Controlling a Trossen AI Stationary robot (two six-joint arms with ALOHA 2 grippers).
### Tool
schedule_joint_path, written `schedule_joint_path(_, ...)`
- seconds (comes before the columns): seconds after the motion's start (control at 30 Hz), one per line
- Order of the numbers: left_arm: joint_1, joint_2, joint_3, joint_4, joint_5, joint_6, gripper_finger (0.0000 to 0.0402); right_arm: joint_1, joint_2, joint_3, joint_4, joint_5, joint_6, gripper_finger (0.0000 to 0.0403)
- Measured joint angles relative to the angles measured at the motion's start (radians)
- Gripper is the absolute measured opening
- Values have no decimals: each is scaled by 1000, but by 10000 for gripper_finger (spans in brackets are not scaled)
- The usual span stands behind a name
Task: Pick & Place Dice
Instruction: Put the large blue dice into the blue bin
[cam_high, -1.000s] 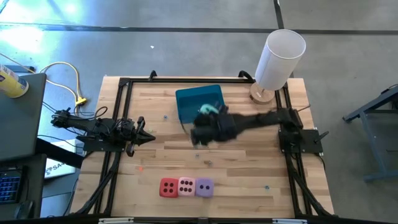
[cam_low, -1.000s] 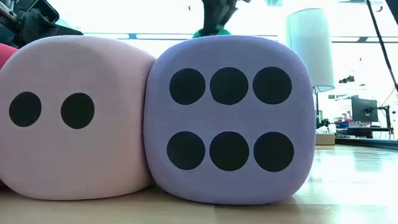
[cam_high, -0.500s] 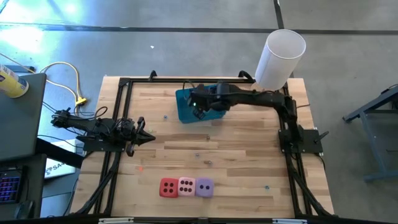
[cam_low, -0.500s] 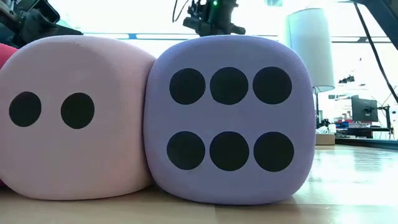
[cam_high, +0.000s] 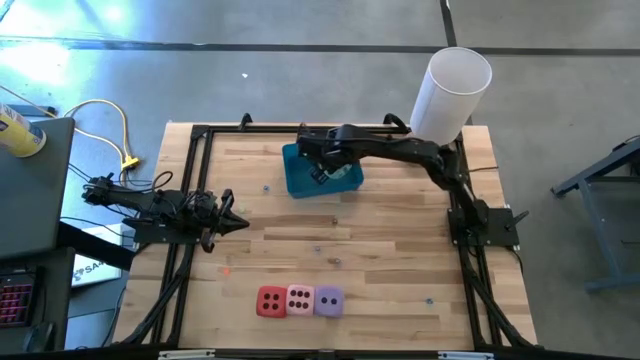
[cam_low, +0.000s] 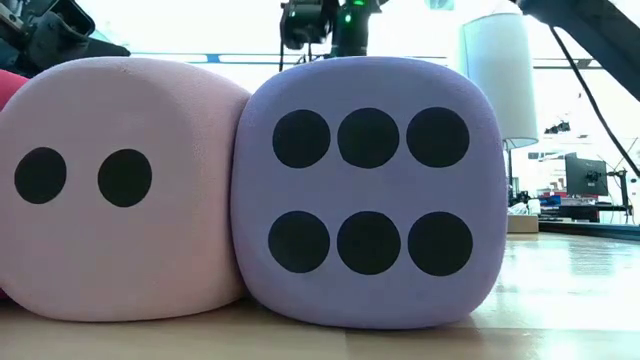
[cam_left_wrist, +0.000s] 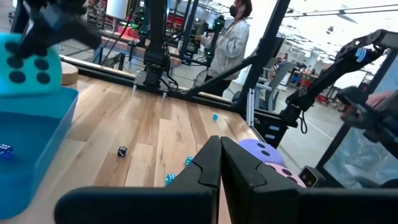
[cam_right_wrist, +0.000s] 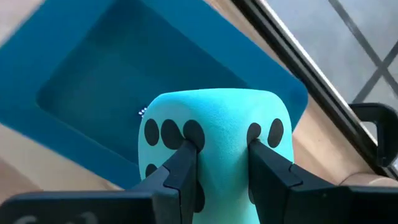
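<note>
The teal-green die (cam_right_wrist: 214, 146) is pinched between the fingers of the right gripper (cam_right_wrist: 217, 155) and held above the blue bin (cam_right_wrist: 93, 81). The left gripper (cam_high: 232, 222), fingers pressed together, is parked near the table's (cam_high: 400, 250) left edge. The red (cam_high: 270, 300), pink (cam_high: 299, 299) and purple (cam_high: 328, 299) dice are lined up touching near the front edge, well apart from the bin.
</note>
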Motion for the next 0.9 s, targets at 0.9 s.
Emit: schedule_joint_path(0.9,0,0,0,-1,-6,11,0,-62,26,0,32,13,132,84)
